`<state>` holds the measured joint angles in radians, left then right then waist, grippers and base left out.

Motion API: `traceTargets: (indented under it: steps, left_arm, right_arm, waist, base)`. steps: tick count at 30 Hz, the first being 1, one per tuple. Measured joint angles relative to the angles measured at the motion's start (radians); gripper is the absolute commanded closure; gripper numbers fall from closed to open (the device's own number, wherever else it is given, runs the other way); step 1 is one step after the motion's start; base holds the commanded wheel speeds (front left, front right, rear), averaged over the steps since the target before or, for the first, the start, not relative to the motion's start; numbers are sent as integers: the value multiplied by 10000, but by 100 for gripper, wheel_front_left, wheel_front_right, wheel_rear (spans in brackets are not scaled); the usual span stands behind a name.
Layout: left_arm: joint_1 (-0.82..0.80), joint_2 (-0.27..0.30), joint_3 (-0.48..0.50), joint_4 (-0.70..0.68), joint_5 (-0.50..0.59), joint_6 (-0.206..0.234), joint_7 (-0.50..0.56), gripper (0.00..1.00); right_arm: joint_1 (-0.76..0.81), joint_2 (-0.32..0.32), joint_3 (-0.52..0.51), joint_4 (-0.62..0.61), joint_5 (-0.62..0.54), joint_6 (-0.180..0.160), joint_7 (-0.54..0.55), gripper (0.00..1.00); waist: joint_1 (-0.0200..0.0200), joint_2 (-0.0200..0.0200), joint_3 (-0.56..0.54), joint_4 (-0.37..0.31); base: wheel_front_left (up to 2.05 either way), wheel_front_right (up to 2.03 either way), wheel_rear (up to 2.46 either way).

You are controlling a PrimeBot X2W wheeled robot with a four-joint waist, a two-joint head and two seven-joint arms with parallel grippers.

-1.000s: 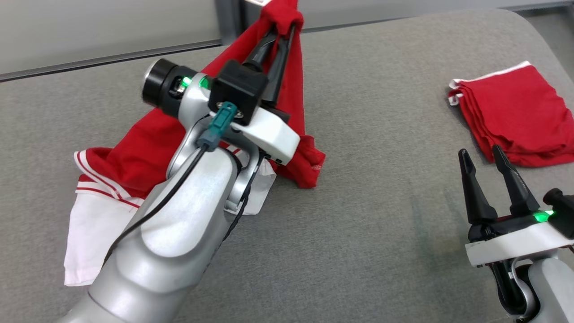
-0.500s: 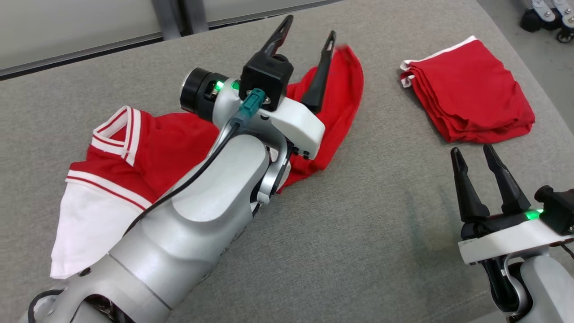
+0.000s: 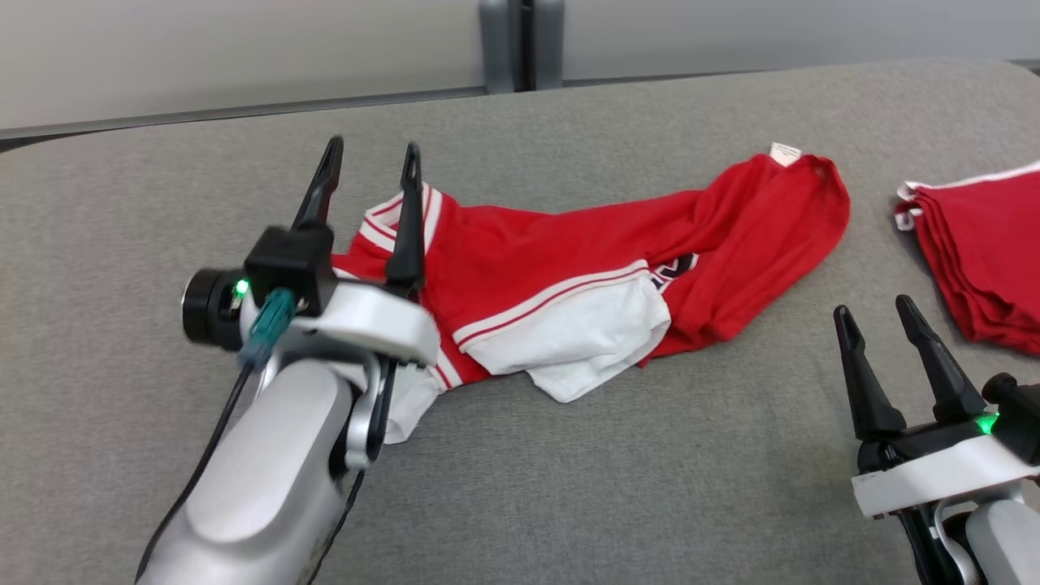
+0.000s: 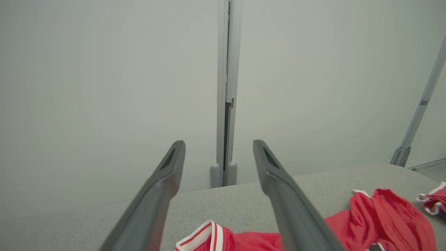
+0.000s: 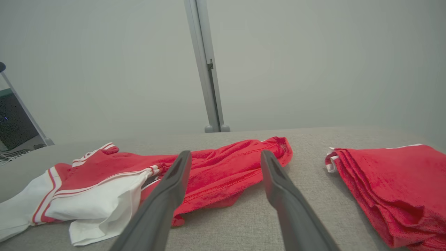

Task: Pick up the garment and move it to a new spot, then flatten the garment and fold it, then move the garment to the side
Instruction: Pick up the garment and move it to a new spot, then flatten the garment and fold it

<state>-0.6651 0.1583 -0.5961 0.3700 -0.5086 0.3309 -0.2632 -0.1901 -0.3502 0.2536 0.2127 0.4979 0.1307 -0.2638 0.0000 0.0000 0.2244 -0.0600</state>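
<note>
The garment (image 3: 569, 260) is a red shirt with white sleeves and striped trim, lying crumpled across the middle of the grey table (image 3: 569, 471). It also appears as the garment (image 5: 216, 170) in the right wrist view and the garment (image 4: 379, 219) at the bottom of the left wrist view. My left gripper (image 3: 370, 158) is open and empty, raised over the garment's left end by the striped collar. My right gripper (image 3: 873, 309) stands open at the lower right, empty, a short way off the garment's right end.
A folded red cloth (image 3: 983, 252) with white edging lies at the table's right edge, also seen as the folded cloth (image 5: 390, 188). A grey post (image 3: 520, 45) and pale wall stand behind the table's far edge.
My left gripper opened and let go of the garment, which dropped from its hanging peak onto the table. The left arm drew back to the left. The head camera shifted too.
</note>
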Motion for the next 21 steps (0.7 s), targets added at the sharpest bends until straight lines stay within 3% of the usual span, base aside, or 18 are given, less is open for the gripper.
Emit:
traceTargets:
  steps: [4,7,15,21]
  left_arm:
    - [1964,387,963,-1308,493,-313,-2,0]
    - [3223,376,1463,-2123,838,-585,-4,0]
    - [5359,-500,2575,-2920,1595,-1214,-6,0]
    - [5590,-901,2838,-2794,2138,-1676,-6,0]
  right_arm:
    - [180,6,94,19,-90,2,0,0]
    - [337,8,67,71,-163,2,-2,0]
    - [864,481,10,295,-268,2,0,0]
    - [937,535,176,451,-360,2,0,0]
  waist:
    - [0,0,-431,660]
    - [0,0,-756,1092]
    - [0,0,-1529,1820]
    - [0,0,-1592,2146]
  base:
    - [0,0,0]
    - [0,0,0]
    - [0,0,0]
    - [0,0,0]
